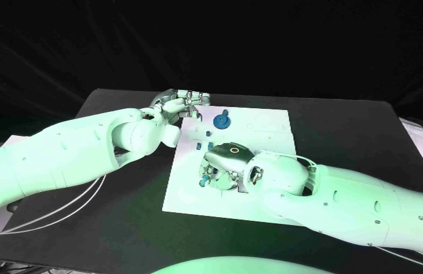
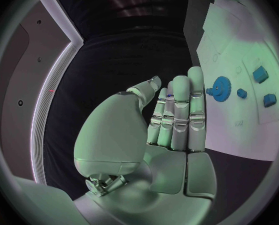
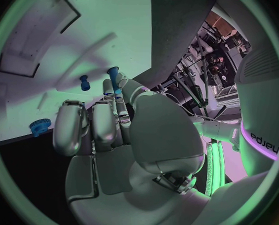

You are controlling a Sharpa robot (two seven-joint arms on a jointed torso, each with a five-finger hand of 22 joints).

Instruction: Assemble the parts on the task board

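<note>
The black table (image 1: 353,127) fills the head view, with the white task board (image 1: 264,133) lying at its centre.

The left arm (image 1: 71,151) comes in from nine o'clock and ends in the left hand (image 1: 181,103), which sits at the board's eleven o'clock corner. In the left wrist view that hand's fingers (image 2: 180,110) lie straight and close together, side by side, with nothing between them and the thumb set a little apart.

The right arm (image 1: 353,194) comes in from four o'clock. The right hand (image 1: 231,164) rests over the board's middle, toward six o'clock of the board. In the right wrist view its fingertips (image 3: 111,87) pinch a small blue peg (image 3: 114,76) against the thumb, the peg standing up past the fingertips; the other fingers curl in beside it.

A blue gear (image 1: 221,122) stands on the board near its twelve o'clock edge, just beside the left hand's fingertips but apart from them. A smaller blue part (image 3: 84,82) stands on the board near the right hand's fingertips. Two little blue blocks (image 2: 261,75) lie on the board beyond the gear in the left wrist view.
</note>
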